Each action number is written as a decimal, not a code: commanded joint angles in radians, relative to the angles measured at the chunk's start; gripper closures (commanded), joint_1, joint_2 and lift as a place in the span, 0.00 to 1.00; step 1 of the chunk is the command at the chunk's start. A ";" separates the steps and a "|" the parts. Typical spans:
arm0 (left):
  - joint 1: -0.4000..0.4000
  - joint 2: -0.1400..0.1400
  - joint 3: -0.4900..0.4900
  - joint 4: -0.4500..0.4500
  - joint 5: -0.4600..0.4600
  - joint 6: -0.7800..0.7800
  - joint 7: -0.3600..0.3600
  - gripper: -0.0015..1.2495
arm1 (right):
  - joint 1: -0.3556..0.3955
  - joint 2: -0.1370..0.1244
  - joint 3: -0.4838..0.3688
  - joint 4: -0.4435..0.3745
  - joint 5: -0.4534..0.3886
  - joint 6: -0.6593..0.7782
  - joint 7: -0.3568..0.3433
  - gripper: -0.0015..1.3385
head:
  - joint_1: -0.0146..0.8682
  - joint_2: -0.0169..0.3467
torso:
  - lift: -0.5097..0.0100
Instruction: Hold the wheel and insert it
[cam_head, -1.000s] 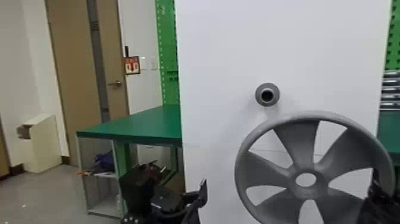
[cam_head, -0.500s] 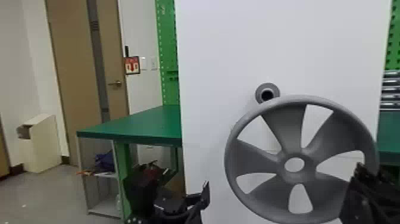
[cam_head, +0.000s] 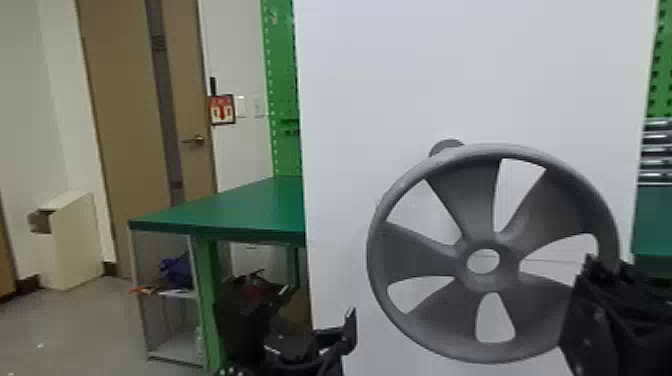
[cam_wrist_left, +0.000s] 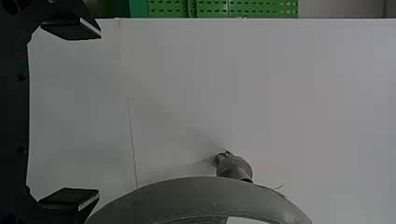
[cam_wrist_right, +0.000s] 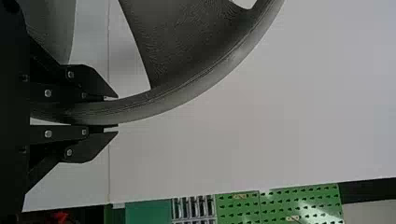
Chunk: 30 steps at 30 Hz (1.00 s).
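Wheel (cam_head: 420, 252) moved slightly up and left, rim now hiding most of grey peg (cam_head: 446, 145) | cream box (cam_head: 77, 240) on floor | shelf unit (cam_head: 176, 294), blue item (cam_head: 177, 271) inside | green table (cam_head: 250, 207) | left gripper (cam_head: 319, 301) empty, fingers wide apart | wheel upright before white panel (cam_head: 375, 75) | right gripper (cam_head: 597, 267) clamped on wheel's right rim

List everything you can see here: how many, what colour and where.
Wheel: one, grey, before the board
Peg: one, grey, on the board
Board: one, white, centre
Tabletop: two visible parts, green, either side
Door: one, brown, back left
Sign: one, red and white, beside the door
Box: one, cream, far-left floor
Left gripper: one, black, open near the wheel
Right gripper: one, black, gripping the wheel's rim
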 joint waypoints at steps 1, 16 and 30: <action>-0.002 0.000 -0.004 0.003 0.000 0.000 0.000 0.07 | -0.023 0.001 0.007 0.000 -0.002 0.015 0.000 0.81 | 0.22 0.98 | 0.04; -0.009 0.005 -0.025 0.025 0.000 0.000 0.000 0.07 | -0.109 0.010 0.031 0.003 0.020 0.082 -0.028 0.81 | 0.22 0.98 | 0.04; -0.022 0.014 -0.040 0.034 -0.002 0.005 0.000 0.07 | -0.158 0.010 0.048 0.009 0.023 0.117 -0.084 0.81 | 0.22 0.98 | 0.04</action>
